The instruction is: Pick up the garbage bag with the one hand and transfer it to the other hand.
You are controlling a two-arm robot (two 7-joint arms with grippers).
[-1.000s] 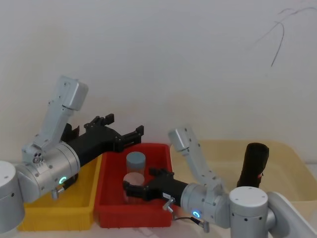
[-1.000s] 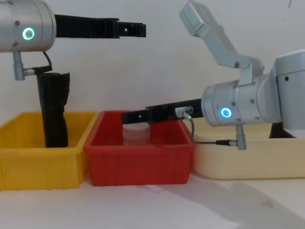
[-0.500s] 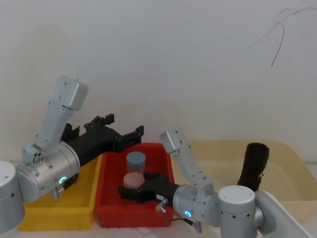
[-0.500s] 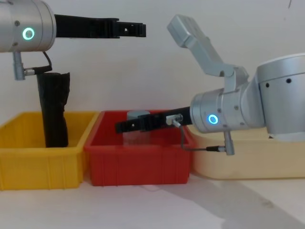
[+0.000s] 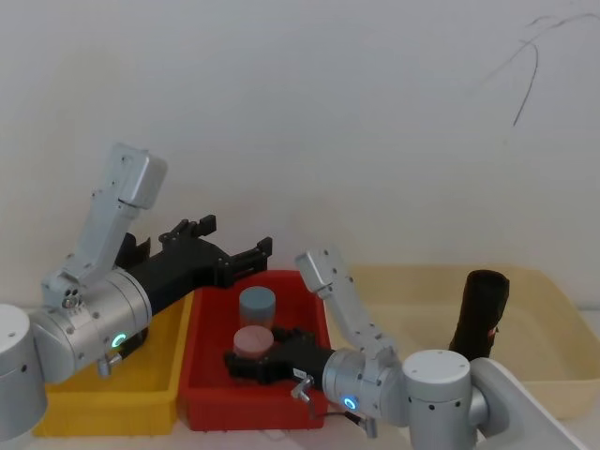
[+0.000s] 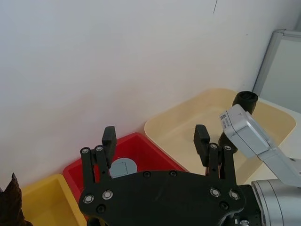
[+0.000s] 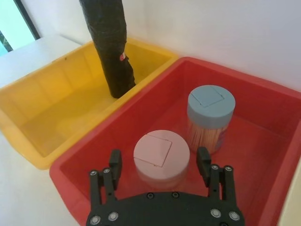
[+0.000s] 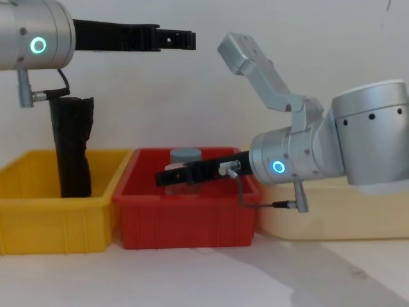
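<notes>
Since a second earlier, the right gripper [image 5: 234, 361] had slid further left, low over the red bin [image 5: 202, 394], fingers spread around the pink-lidded jar [image 7: 161, 151] without touching. The left gripper [image 5: 230, 246] hovered released above the bins. The garbage bag [image 5: 478, 311] stood upright in the cream bin [image 5: 562, 375], while the ragged roll [image 8: 72, 146] stood in the yellow bin [image 8: 38, 230].

The head view looks down from above on three bins side by side, the red bin [image 5: 202, 398] in the middle. The chest view faces them low, side-on. Each wrist view looks along its own fingers; both share the red bin with it.
</notes>
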